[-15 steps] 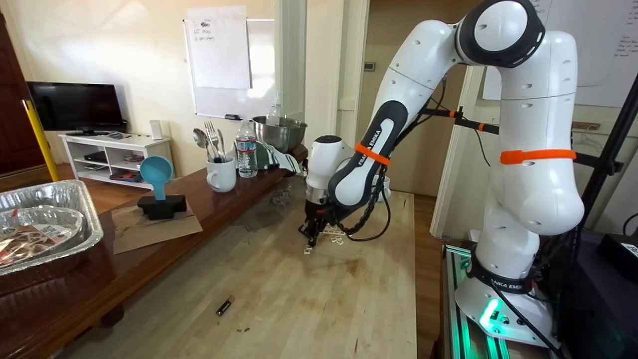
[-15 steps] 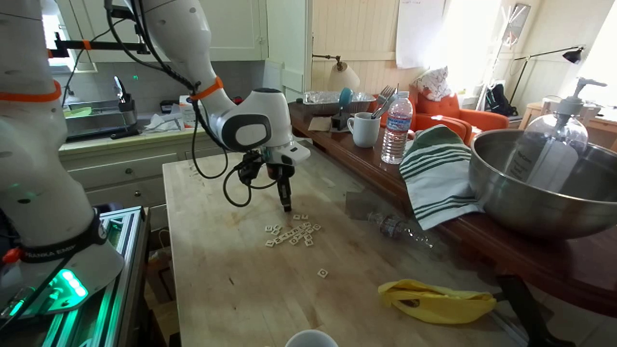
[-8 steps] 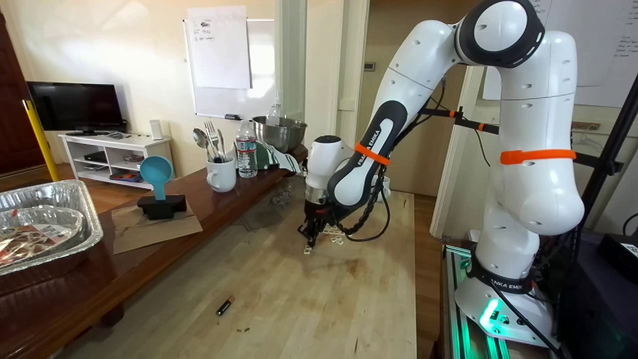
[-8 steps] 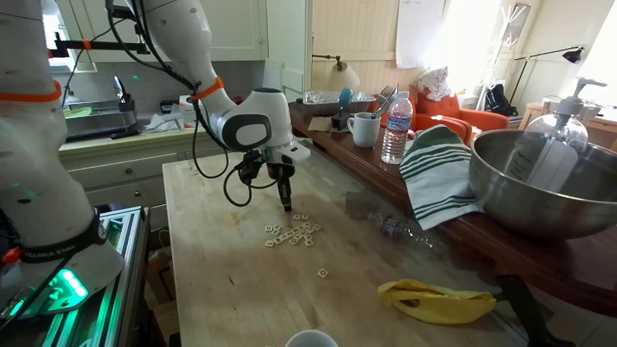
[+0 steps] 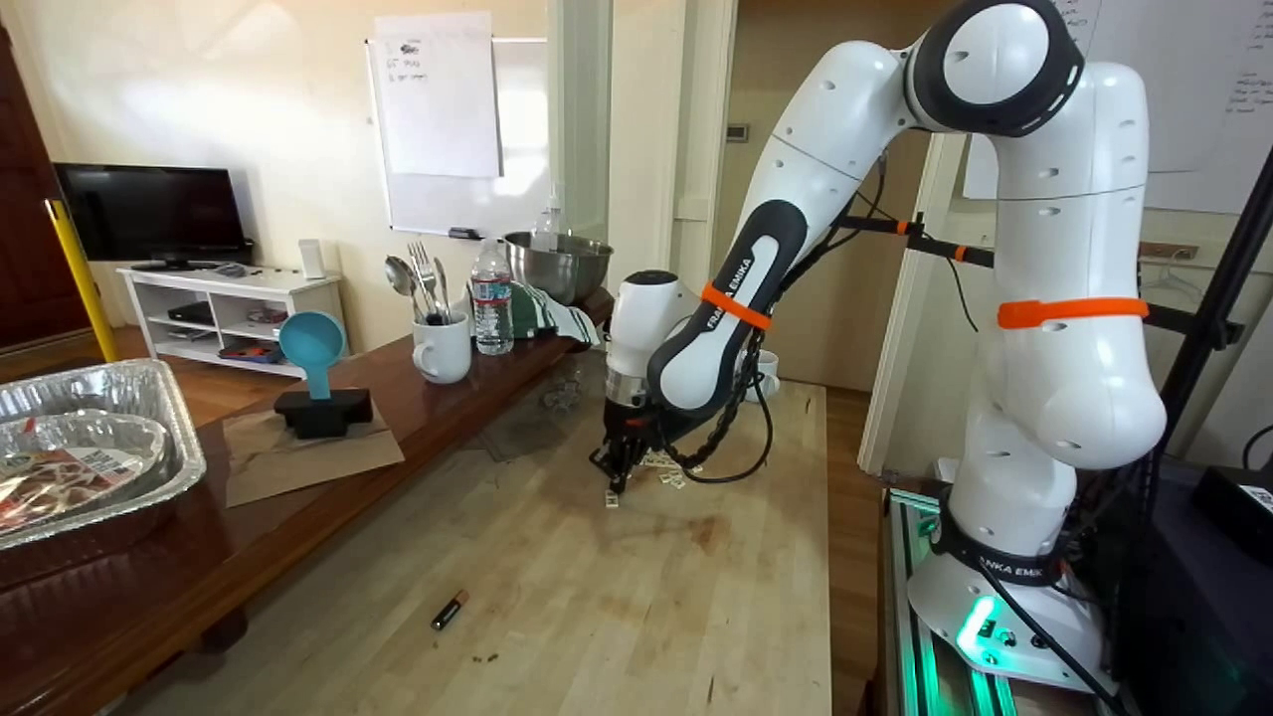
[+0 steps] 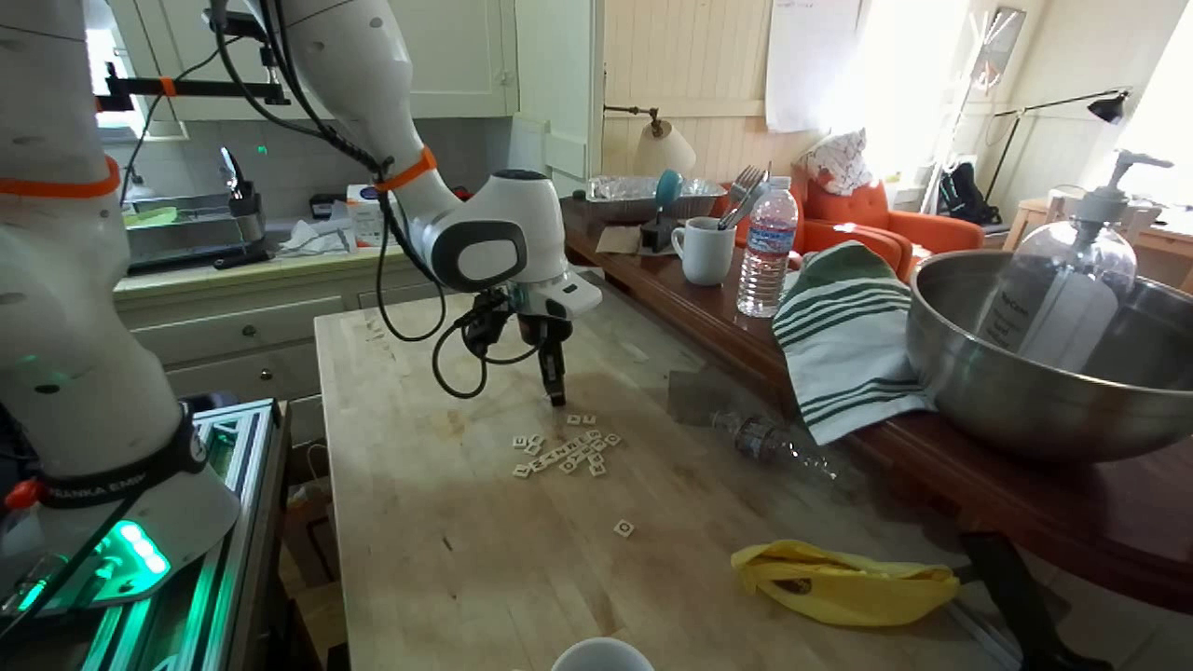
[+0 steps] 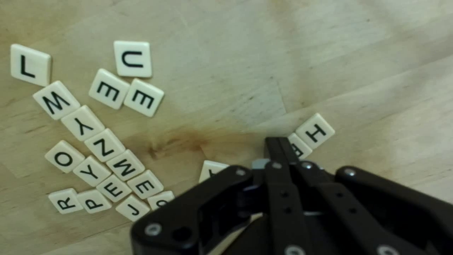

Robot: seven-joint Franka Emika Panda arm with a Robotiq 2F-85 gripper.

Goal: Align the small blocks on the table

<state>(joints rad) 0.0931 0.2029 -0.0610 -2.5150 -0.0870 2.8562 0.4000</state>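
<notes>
While its jaws are pressed together, the gripper (image 7: 278, 141) points down among the letter blocks (image 7: 105, 145)

The jaws lie flat against each other, low over the table (image 7: 371, 53). In the wrist view, just to their right, the H block (image 7: 315, 131) sits up against a block (image 7: 302, 147) that they partly cover; whether they touch it I cannot tell. Near them on the left, another block (image 7: 211, 170) shows only in part behind the gripper. Farther left, a slanting row of blocks runs down toward the gripper, and a second row alongside it goes from the O block (image 7: 64, 156) to the J block (image 7: 132, 208). Up and left of the jaws, the U block (image 7: 133, 59) lies just beside two blocks (image 7: 109, 88) marked E. In an exterior view, a lone block (image 6: 623, 528) rests well apart from the jaws, on the camera's side. In an exterior view, a battery (image 5: 450, 610) lies well apart from them
</notes>
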